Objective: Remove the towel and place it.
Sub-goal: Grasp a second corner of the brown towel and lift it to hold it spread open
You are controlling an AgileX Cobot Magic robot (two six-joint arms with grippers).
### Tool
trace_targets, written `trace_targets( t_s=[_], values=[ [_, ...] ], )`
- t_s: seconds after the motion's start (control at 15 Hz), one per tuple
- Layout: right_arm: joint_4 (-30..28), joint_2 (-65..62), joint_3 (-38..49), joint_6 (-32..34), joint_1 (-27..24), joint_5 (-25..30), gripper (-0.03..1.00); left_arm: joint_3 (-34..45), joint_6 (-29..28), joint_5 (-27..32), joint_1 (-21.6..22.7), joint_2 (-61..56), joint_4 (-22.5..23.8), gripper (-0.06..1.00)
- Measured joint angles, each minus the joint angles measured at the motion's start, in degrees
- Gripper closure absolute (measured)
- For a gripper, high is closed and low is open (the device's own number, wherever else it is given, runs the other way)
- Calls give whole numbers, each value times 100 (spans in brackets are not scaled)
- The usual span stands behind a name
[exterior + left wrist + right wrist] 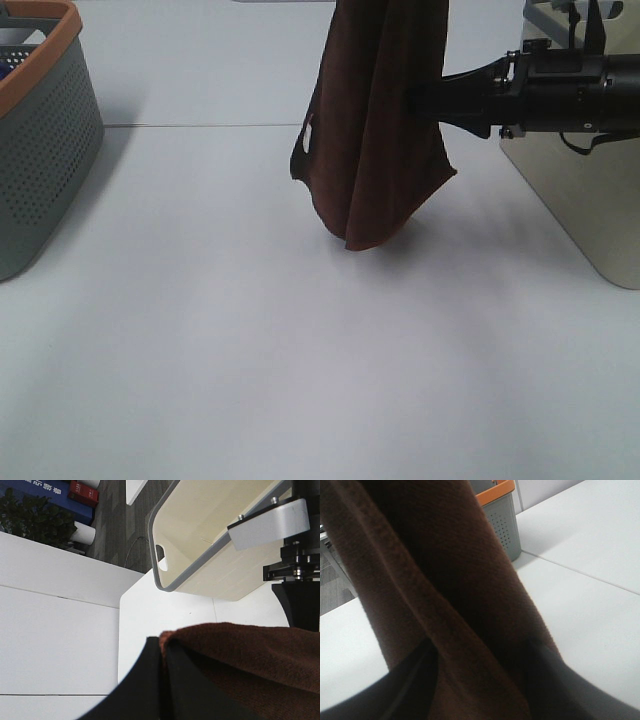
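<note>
Evidently the left gripper (161,652) is clenched on the towel (365,150), with cloth bunching out from between its closed jaws. The right gripper (412,100) reaches in lower down, and cloth lies between its fingers; whether it pinches, I cannot tell. Below both, the towel hangs in folds, its lowest corner near or just touching the table (300,380). To place it well, I judge both should descend together, draw sideways so the cloth spreads flat, and let go only once it rests.
</note>
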Motion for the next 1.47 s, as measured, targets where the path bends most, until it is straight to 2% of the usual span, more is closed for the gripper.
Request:
trace_targets(
  t_s=[0.47,0.8,1.07,1.47],
  values=[
    [-69,476,-6,0,0,-166,55,0,0,0,0,0,6,94],
    [-464,498,-6,0,0,-315,59,0,0,0,0,80,195,94],
    [-756,498,-6,0,6,-751,65,0,0,0,0,138,246,94],
    [-1060,498,-6,103,11,-1083,66,0,0,0,0,138,309,94]
  ],
)
